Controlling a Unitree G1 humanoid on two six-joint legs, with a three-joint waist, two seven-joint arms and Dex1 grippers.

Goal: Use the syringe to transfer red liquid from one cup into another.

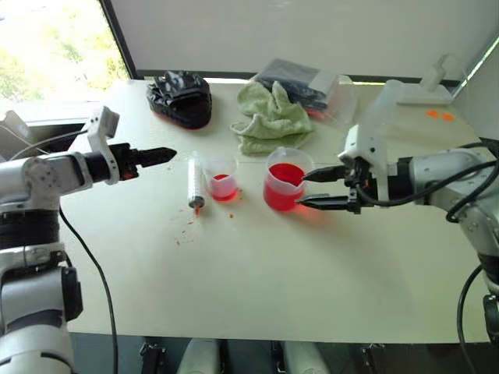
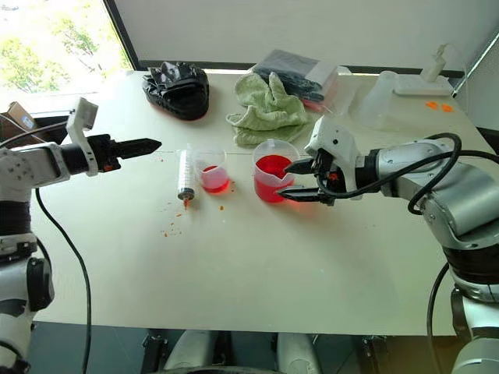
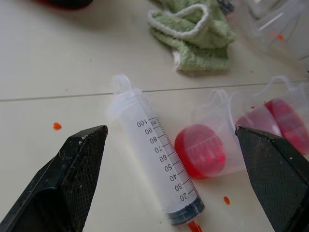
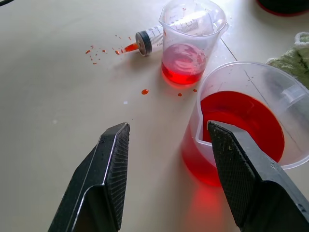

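While its two black fingers stand spread wide with nothing between them, the left gripper (image 1: 162, 157) hangs above the table (image 1: 257, 280), to the left of the syringe (image 1: 194, 185) and clear of it. That syringe lies flat on the tabletop with its orange-red tip toward the robot and its white ring-ended plunger pushed in, just to the left of the smaller cup (image 1: 221, 178) and close beside it; whether the two touch I cannot tell. A shallow pool of red liquid (image 1: 223, 188) sits in the bottom of that cup. A scatter of small red drops (image 1: 185, 227) marks the table near the syringe tip. Just to the right stands the spouted beaker (image 1: 284, 178), upright and holding a much deeper fill of red liquid. The right gripper (image 1: 320, 188) is at the beaker's right side, its fingers about half apart and pointing toward the beaker; in the right wrist view one finger (image 4: 244, 181) overlaps the beaker's near wall while the other stands off over bare table, so it grips nothing. Farther back on the table lie a green cloth (image 1: 269, 117), a crumpled black bag (image 1: 182, 97) and a clear packet with dark contents (image 1: 308, 87).
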